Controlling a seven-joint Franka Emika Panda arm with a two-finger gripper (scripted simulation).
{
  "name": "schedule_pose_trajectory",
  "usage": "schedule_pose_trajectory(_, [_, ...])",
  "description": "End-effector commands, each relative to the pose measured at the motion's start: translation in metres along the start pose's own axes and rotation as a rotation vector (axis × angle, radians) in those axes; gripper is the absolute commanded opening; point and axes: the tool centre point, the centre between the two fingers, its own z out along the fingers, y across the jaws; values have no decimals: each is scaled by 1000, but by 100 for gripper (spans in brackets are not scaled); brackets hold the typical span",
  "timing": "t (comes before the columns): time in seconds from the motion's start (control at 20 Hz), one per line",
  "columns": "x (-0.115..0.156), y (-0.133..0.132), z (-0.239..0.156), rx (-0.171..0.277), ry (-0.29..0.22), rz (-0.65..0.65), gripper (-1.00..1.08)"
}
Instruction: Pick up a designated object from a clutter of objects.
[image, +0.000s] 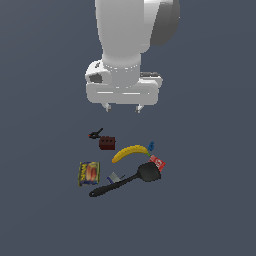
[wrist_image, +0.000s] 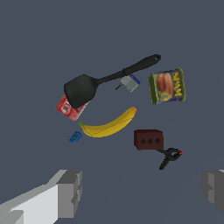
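The all-black spatula (image: 125, 181) (wrist_image: 105, 81) lies flat at the near side of the clutter of objects, its broad head over the red box (image: 158, 162) (wrist_image: 68, 108) and its thin handle reaching toward the meat tin (image: 89, 173) (wrist_image: 167, 86). My gripper (image: 123, 107) (wrist_image: 142, 192) hangs well above the group, open, with nothing between its fingers (wrist_image: 70, 192). In the exterior view it is above the small clamp (image: 95, 134) (wrist_image: 170, 156) and dark red block (image: 107, 143) (wrist_image: 148, 139), apart from the spatula.
A yellow banana (image: 130, 152) (wrist_image: 108, 126) lies between the block and the spatula head. A small blue item (image: 151, 146) (wrist_image: 75, 137) sits by the banana's tip. A small grey-blue piece (image: 114, 177) (wrist_image: 129, 82) rests against the spatula handle.
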Motion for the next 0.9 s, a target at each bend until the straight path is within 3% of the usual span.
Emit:
schedule_pose_trajectory(0.0, [0,0,0,0,0,0,100])
schedule_pose_trajectory(0.4, [1,-25,-13,-13,15,-79,100])
schedule_pose_trajectory(0.85, [7,-25,-9,-9,15,-45,100])
